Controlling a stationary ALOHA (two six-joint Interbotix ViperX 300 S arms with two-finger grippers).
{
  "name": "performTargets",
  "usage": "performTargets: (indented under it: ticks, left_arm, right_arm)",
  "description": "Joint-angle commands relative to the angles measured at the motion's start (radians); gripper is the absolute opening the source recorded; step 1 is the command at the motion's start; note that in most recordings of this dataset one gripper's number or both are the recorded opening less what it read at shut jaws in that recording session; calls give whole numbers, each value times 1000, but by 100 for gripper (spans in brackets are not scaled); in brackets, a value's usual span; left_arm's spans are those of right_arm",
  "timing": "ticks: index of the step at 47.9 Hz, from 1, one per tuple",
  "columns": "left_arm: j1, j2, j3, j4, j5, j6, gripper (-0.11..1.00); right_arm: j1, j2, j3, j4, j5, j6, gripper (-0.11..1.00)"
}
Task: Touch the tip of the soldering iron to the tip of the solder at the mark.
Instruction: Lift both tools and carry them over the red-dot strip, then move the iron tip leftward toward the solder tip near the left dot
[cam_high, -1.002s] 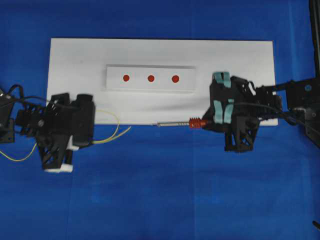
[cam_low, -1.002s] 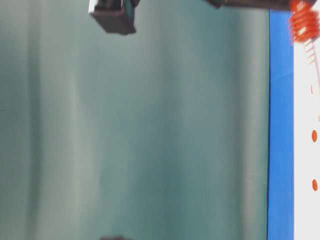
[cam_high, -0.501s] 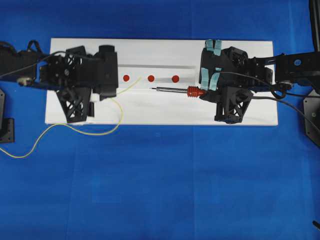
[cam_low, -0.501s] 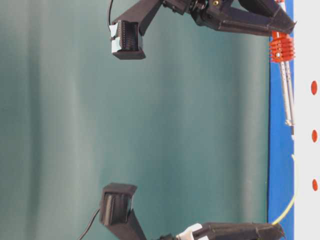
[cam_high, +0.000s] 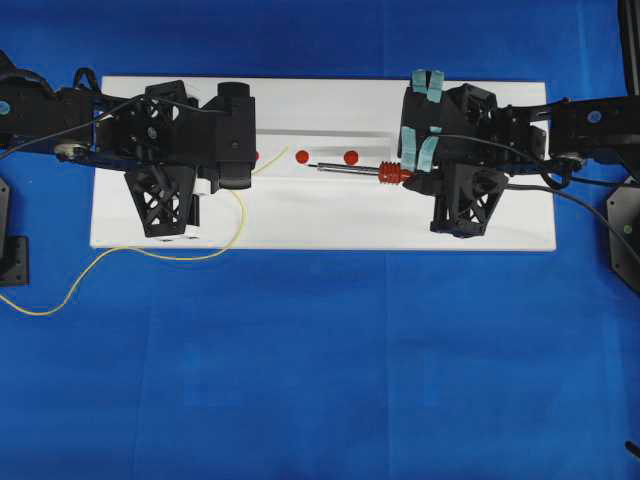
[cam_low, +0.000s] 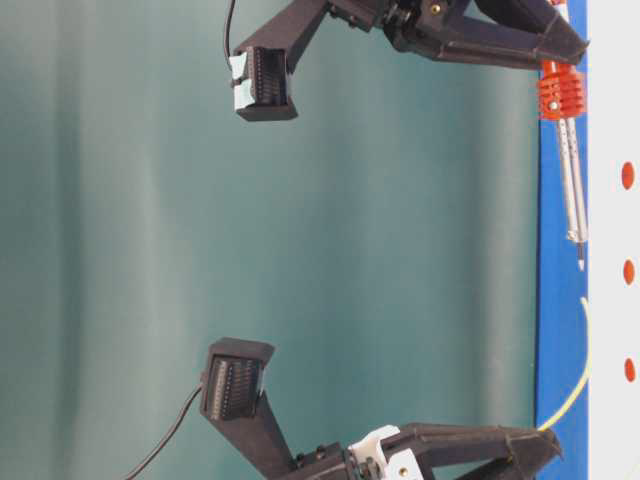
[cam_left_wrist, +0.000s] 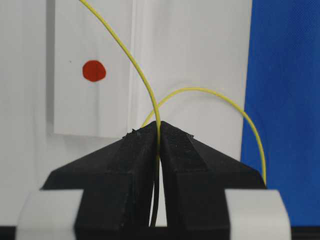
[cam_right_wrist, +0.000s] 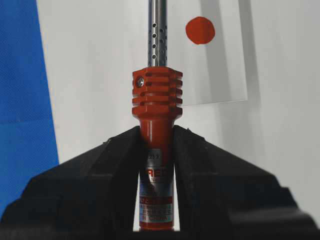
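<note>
Overhead view, left to right: the left gripper (cam_high: 236, 160) is clamped on the solder (cam_high: 243, 215), whose free end rises toward the marks; the slack loops off the board (cam_high: 320, 225) onto the blue cloth. The middle mark (cam_high: 302, 156) sits just beside the iron (cam_high: 352, 169) tip. The right gripper (cam_high: 410, 165) is closed on the iron's red handle, shaft level over the strip. To finish well, I'd bring both tips slowly together over one mark, minding the wire's springiness.
</note>
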Motion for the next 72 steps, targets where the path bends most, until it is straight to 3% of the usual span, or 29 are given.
performTargets:
  ticks: [1, 21, 72]
  left_arm:
    - [2, -14, -12, 2, 9, -8, 1]
    - [-12, -60, 38, -3, 84, -35, 1]
    - [-14, -28, 75, -3, 31, -55, 1]
  right_arm:
    - [-2, -9, -29, -3, -3, 0, 6]
    - [-2, 2, -41, -6, -3, 0, 6]
    - [-2, 14, -54, -8, -8, 2, 6]
